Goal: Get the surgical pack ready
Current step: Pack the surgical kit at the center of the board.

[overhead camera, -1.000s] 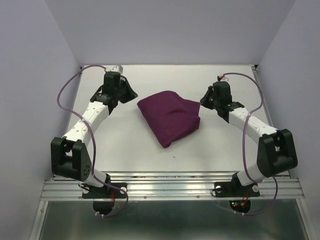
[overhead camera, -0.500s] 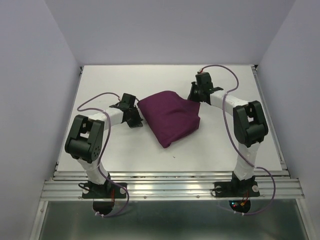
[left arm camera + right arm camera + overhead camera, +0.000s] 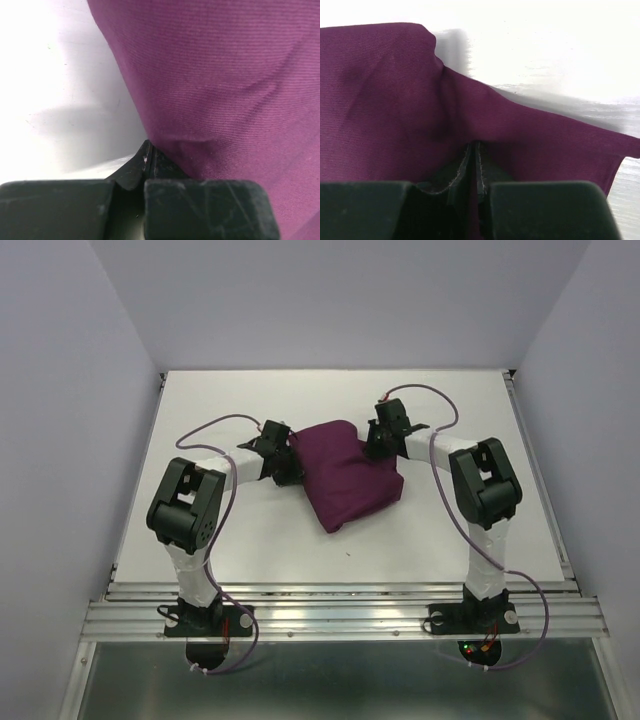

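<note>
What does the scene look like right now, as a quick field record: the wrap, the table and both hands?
wrap: purple wrap, bundled into a lump, contents hidden
location: middle of the table
left hand: shut, tips at the wrap's left edge; cannot tell whether fabric is pinched
right hand: closed on a pucker of fabric at the wrap's far right edge
loose items: none in view

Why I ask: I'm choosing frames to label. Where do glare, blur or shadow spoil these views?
Top external: evenly lit and sharp, the deep-purple cloth wrap clear. Left wrist: the white table glares, weave crisp, soft grey shadow at the wrap's edge. Right wrist: table washed out, smeared shadow beside the wrap.
</note>
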Available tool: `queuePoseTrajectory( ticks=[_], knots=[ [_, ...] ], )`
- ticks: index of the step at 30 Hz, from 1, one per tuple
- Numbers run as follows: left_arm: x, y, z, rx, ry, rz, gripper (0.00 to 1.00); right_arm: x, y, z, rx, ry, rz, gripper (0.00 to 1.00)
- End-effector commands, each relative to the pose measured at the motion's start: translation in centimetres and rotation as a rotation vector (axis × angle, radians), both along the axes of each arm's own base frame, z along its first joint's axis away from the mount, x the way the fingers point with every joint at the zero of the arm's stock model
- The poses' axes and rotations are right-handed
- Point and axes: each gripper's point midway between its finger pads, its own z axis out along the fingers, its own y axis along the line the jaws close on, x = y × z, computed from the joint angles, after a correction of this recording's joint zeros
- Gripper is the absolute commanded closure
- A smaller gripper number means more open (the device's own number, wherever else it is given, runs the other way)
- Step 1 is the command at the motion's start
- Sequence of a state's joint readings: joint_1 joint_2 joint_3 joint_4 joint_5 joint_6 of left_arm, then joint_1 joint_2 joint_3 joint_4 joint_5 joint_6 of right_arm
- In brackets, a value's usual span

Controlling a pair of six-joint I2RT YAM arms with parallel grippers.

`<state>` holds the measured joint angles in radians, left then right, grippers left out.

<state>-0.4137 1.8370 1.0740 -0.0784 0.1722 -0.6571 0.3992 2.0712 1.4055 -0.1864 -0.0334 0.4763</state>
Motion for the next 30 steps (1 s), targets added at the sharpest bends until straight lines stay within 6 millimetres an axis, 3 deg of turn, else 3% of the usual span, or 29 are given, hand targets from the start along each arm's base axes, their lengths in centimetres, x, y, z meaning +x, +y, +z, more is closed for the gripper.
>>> queuePoseTrajectory(
  ticks=[1, 6, 9, 14, 19, 22, 25, 27, 28, 29, 30],
  knots=[
    [0.6, -1.2, 3.2, -0.020, -0.065, -0.055, 1.00, -1.4, 1.1, 0.4, 0.036, 0.005, 0.011, 0.87],
    [0.7, -5.3, 3.7, -0.075, -0.059, -0.153, 1.00, -3.0, 2.6, 0.0, 0.067, 0.025, 0.022, 0.88],
    [1.6, -7.3, 5.8, -0.124, -0.096, -0.182, 1.00, -4.2, 3.4, 0.0, 0.091, 0.035, 0.011, 0.88],
    [2.9, -7.9, 7.3, -0.125, -0.130, -0.195, 1.00, -5.5, 4.2, 1.2, 0.148, 0.021, -0.013, 0.89],
    [4.7, -8.5, 7.2, -0.110, -0.141, -0.203, 1.00, -6.7, 5.2, 2.1, 0.191, 0.009, -0.037, 0.88],
    [5.3, -9.1, 7.0, -0.112, -0.135, -0.227, 1.00, -7.0, 4.8, 2.8, 0.196, -0.002, -0.055, 0.89],
    [5.3, -8.9, 7.6, -0.097, -0.143, -0.235, 1.00, -6.8, 2.9, 3.9, 0.132, -0.041, -0.116, 0.88],
    [5.2, -8.1, 8.5, -0.086, -0.161, -0.233, 1.00, -6.6, 0.1, 4.7, 0.034, -0.095, -0.202, 0.86],
    [5.1, -7.7, 8.8, -0.079, -0.169, -0.229, 1.00, -6.5, -0.8, 5.6, 0.015, -0.131, -0.226, 0.82],
    [5.1, -7.2, 9.0, -0.072, -0.174, -0.221, 1.00, -6.5, -1.7, 8.2, 0.017, -0.196, -0.253, 0.70],
    [5.0, -6.2, 9.2, -0.063, -0.181, -0.209, 1.00, -6.5, -3.4, 8.8, -0.043, -0.240, -0.291, 0.62]
  ],
)
